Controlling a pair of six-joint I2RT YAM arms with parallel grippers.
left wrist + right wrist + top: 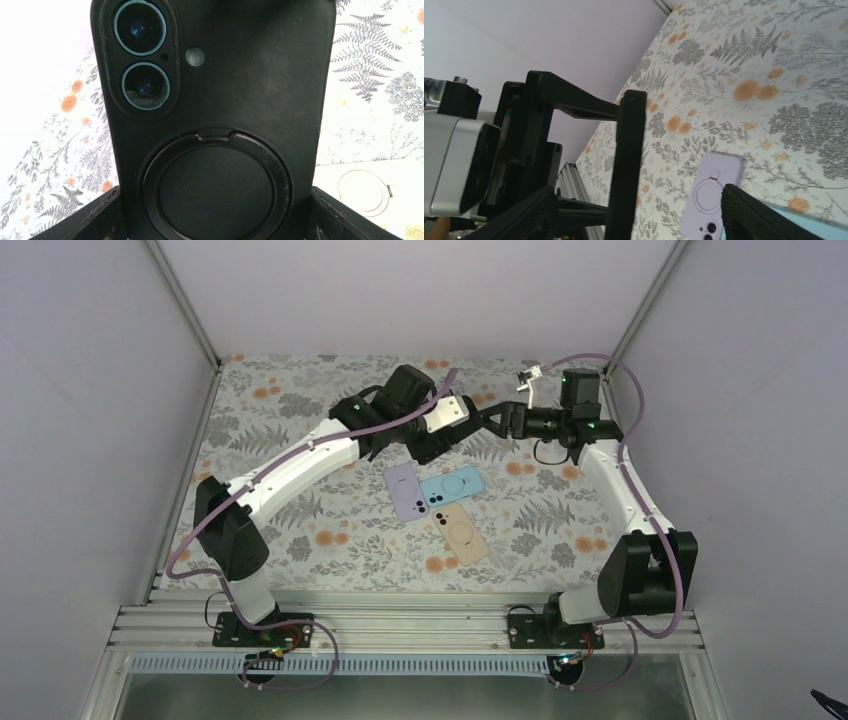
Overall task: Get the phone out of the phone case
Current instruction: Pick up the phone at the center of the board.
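Note:
A black phone case [220, 100] with a ring on its back fills the left wrist view. The phone sits inside it, its two camera lenses [142, 57] showing through the cutout. My left gripper [215, 220] is shut on the case, a finger pressed against each long side, and holds it above the table. In the right wrist view the same case [626, 165] stands edge-on between the fingers of my right gripper [639, 215]. That gripper is open, with a gap on both sides. From above, the two grippers [462, 420] [492, 420] meet at the back of the table.
Three other cases lie on the floral mat: lilac [405, 490], light blue [453, 486] and beige [461, 532]. The lilac case [711, 195] shows below the right gripper. Pale enclosure walls stand on three sides, and an aluminium rail [400, 625] runs along the near edge.

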